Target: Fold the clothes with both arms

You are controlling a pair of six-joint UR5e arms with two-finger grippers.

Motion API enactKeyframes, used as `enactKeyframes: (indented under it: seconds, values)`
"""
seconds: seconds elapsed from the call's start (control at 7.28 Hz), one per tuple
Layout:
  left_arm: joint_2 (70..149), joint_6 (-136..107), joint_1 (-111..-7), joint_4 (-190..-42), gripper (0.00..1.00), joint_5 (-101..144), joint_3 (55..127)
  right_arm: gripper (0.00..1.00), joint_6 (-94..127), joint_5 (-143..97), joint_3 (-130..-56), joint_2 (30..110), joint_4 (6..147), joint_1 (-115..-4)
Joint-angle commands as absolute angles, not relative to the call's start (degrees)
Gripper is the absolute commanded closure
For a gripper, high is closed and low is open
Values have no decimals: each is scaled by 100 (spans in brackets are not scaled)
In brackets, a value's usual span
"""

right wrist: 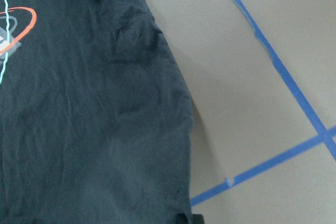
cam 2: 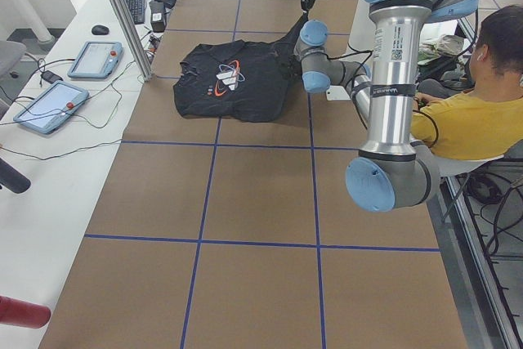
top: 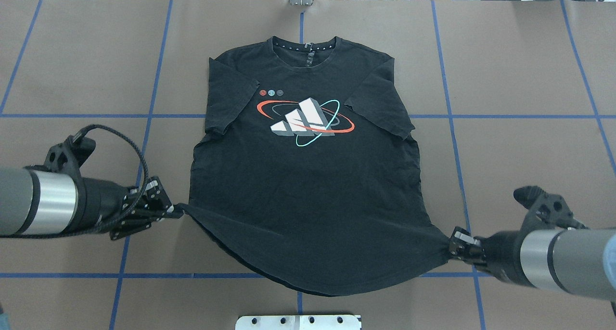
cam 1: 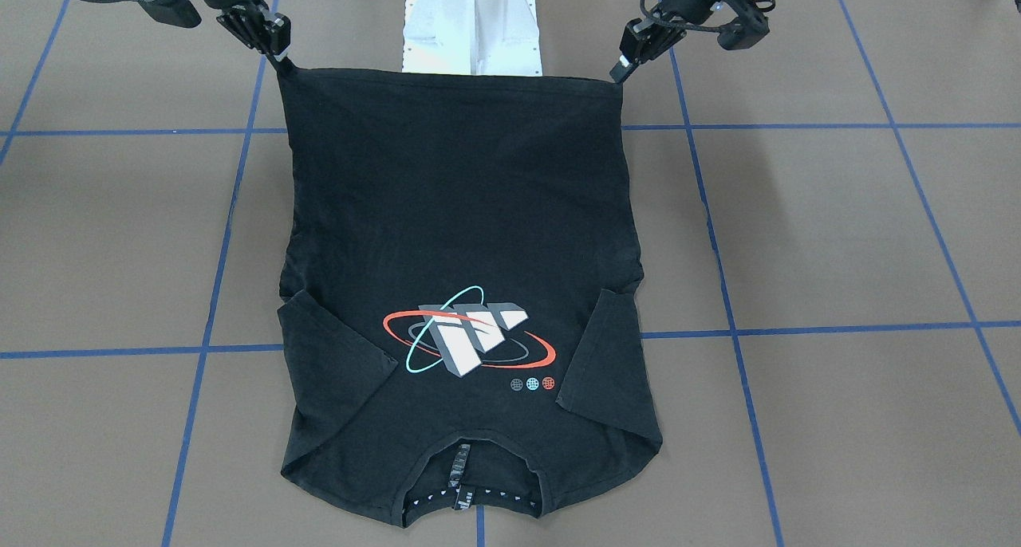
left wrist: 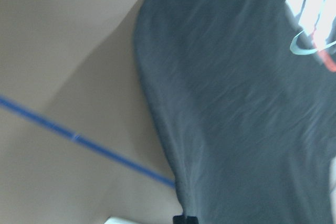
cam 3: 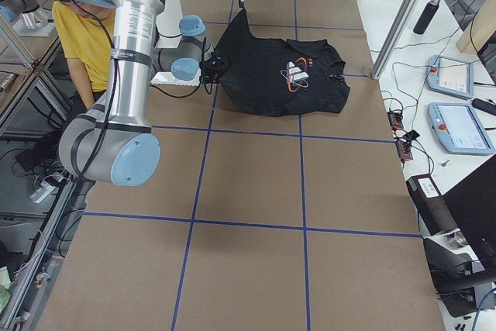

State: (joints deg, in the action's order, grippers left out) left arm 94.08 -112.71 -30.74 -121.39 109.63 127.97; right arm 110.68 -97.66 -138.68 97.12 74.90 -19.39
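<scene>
Left claw, right claw on T-shirt hem

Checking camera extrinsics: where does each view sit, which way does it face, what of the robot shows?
Front-facing: across the table, facing the robot, steeply down on the T-shirt; base at top.
Overhead: behind the robot, looking forward-down; left arm enters left, right arm right.
Exterior left: table's left end, along it; left arm near.
Exterior right: opposite end; right arm near.
Left wrist: close on the T-shirt's edge; barely any robot.
Right wrist: likewise.
Shared: front-facing and overhead, mirrored, both show jaws pinching the hem corners.
</scene>
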Motion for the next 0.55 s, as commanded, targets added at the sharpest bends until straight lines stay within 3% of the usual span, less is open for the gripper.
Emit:
enactKeyframes:
  seconds: [0.0,0.41]
  values:
    - [10192,-10525,-3828,-12120,100,11013,11738,100,10093,-10414,-13233,7647,9826,-3230]
    - [10965,-9819,-4656,-12199,100,11136,10376,100,9337,-11037,-11398,6552,9835,-4373]
